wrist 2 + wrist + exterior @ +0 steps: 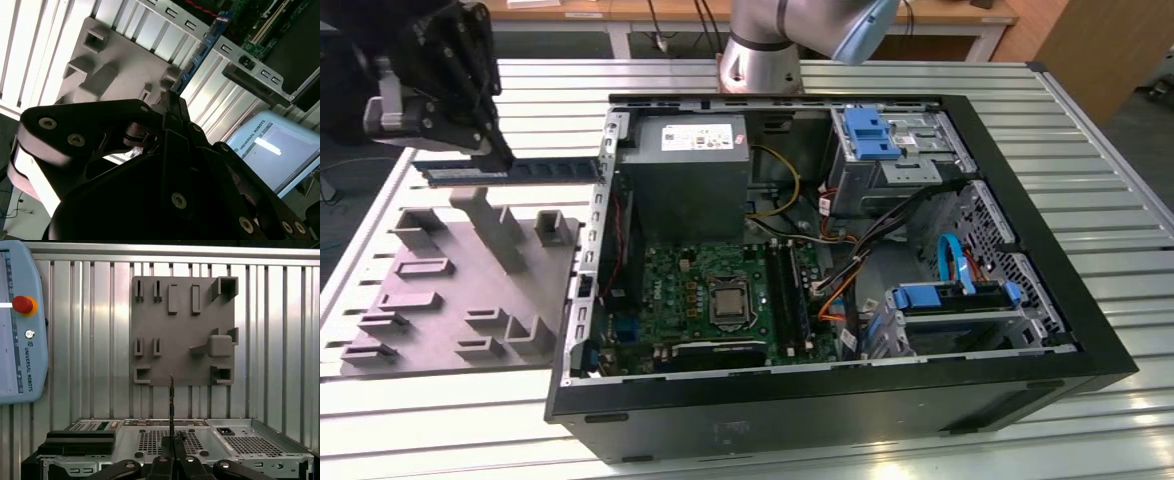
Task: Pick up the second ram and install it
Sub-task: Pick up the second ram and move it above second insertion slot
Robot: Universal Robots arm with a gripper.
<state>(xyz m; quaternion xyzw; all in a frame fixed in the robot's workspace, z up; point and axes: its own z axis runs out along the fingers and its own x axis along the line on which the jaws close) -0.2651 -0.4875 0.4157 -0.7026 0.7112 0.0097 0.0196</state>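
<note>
Pincer (492,156) clamped on the second ram (534,170), held level over the grey tray (440,300), beside the open computer case (854,410), gripped stretch hidden by pincer body.

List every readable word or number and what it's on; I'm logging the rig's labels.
Pendant: maker's name along its edge, in both wrist views; a brand, so not quoted.
Power supply label: print too small to read.
Ram: no print I can read.
</note>
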